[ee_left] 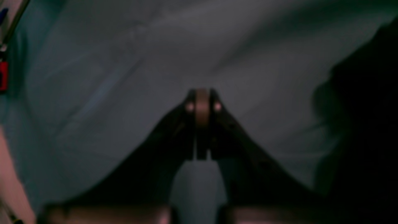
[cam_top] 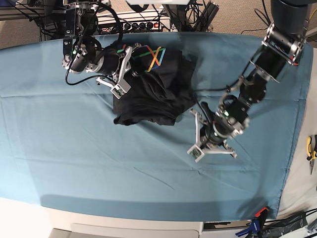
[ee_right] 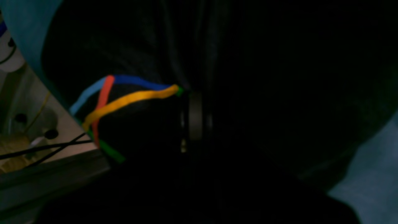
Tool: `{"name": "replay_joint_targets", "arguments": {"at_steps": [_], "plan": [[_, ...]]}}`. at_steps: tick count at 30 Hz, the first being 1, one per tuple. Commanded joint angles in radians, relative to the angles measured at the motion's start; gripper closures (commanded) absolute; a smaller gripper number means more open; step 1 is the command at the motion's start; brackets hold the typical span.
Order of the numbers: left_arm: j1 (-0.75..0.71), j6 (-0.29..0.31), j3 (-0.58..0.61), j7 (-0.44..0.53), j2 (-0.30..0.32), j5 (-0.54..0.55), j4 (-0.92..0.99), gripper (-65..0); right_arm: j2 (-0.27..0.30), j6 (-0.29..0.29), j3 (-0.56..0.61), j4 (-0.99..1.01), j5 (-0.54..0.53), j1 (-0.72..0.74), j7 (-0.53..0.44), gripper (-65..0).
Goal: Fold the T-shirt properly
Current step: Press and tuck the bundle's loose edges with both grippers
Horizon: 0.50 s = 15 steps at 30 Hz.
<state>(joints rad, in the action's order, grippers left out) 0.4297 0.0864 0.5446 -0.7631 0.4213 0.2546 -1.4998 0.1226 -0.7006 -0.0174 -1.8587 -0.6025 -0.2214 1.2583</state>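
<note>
one shirt, two arms, no readable writing

fabric and hardware carry no legible words or brand marks; the only graphic is a print of crossed rainbow lines [cam_top: 152,56]. going left to right in the base view: one right gripper [cam_top: 130,68] lies across the upper left edge of one black t-shirt [cam_top: 153,91], fingers together and clamped on a fold of it just beside the print. the t-shirt sits bunched in a crumpled heap on the far middle of one teal table cloth [cam_top: 74,148]. right of it, one left gripper [cam_top: 197,133] hangs low over bare cloth near the shirt's right edge, fingers together with nothing between them. one pair of pliers [cam_top: 310,151] lies at the far right, off the cloth.
</note>
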Motion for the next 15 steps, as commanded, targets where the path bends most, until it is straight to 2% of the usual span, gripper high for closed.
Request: {"name": "replay_joint_targets", "arguments": {"at_steps": [1,8,15], "plan": [[0.037,0.005,-0.043,0.009,0.011,0.015,-0.028,0.0,0.01,0.002,-0.004,-0.013,0.0,0.024,-0.002,0.0],[0.043,0.127,-0.301,-0.076,0.011,0.245,-0.061,0.0,0.01,0.002,-0.004,-0.013,-0.092,0.101,-0.006,0.0],[0.013,0.262,-0.401,-0.138,0.011,0.462,-0.061,0.0,-0.005,0.002,-0.004,-0.013,-0.233,0.125,-0.024,0.0]]}}
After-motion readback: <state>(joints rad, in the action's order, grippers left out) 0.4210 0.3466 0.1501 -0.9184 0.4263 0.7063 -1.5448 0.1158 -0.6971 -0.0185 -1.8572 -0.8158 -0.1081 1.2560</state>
